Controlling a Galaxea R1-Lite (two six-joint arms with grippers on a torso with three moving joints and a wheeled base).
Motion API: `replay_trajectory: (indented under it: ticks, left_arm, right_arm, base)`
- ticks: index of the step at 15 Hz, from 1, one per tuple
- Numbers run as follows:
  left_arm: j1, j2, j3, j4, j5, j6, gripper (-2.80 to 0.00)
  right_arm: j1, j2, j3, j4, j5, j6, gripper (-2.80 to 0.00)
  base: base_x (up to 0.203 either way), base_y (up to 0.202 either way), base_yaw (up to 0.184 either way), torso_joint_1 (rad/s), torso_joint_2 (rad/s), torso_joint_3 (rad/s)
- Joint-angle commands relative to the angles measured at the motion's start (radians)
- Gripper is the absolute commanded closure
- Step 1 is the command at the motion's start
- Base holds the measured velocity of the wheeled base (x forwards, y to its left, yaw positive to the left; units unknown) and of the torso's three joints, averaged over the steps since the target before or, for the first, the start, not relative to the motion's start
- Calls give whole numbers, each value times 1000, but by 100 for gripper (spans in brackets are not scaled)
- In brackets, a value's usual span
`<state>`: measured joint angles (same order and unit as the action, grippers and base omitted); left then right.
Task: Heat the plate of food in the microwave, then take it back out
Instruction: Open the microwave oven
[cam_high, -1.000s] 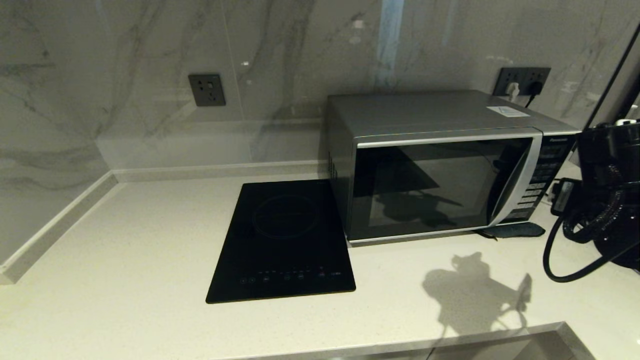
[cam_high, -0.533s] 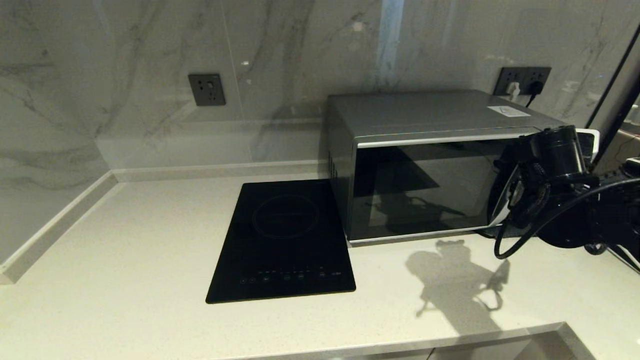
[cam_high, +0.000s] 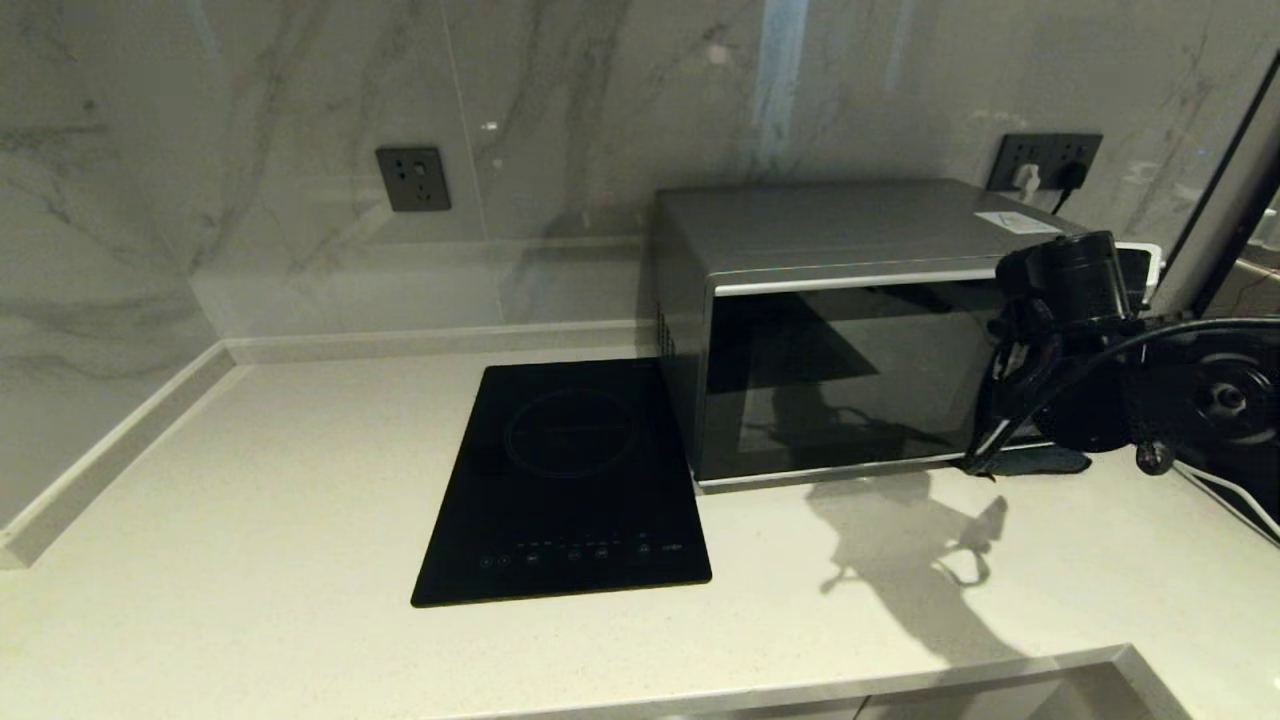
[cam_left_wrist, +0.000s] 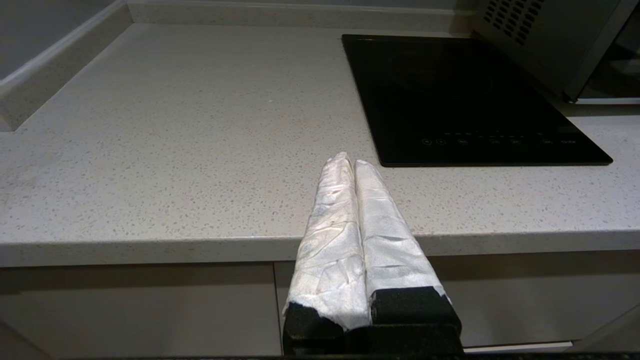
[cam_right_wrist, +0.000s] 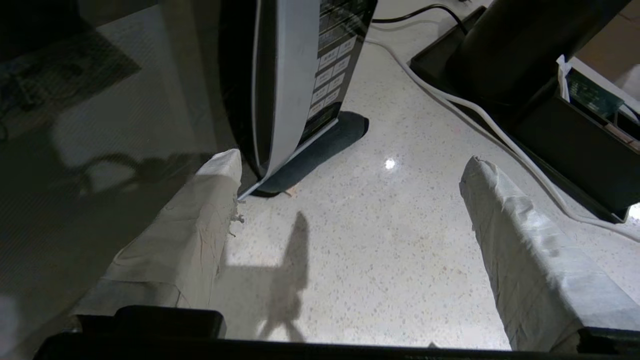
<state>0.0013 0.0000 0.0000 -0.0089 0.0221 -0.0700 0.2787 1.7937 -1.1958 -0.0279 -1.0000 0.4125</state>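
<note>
Two grippers: right gripper spread wide, empty, low in front of the microwave at its handle strip and button panel; door shut, plate of food not visible. Left gripper clenched, parked off the counter edge. One black induction hob just left of the microwave. One dark pad under its front corner. Two wall sockets, one with plugs. White cable runs along a black box beside the gripper.
</note>
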Motion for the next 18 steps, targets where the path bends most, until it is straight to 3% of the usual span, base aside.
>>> replay_trajectory:
  ticks: [1, 7, 18]
  left_arm:
    - [0, 2, 0, 0, 1, -2, 0]
    - [0, 2, 0, 0, 1, -1, 0]
    - [0, 2, 0, 0, 1, -1, 0]
  right_arm:
    - [-39, 68, -42, -2, 1, -1, -280]
    - [-84, 136, -114, -4, 55, -7, -280]
    - [-126, 202, -157, -11, 54, -23, -280]
  base:
    - [0, 0, 0, 0, 0, 0]
    - [0, 0, 0, 0, 0, 0]
    - [0, 0, 0, 0, 0, 0]
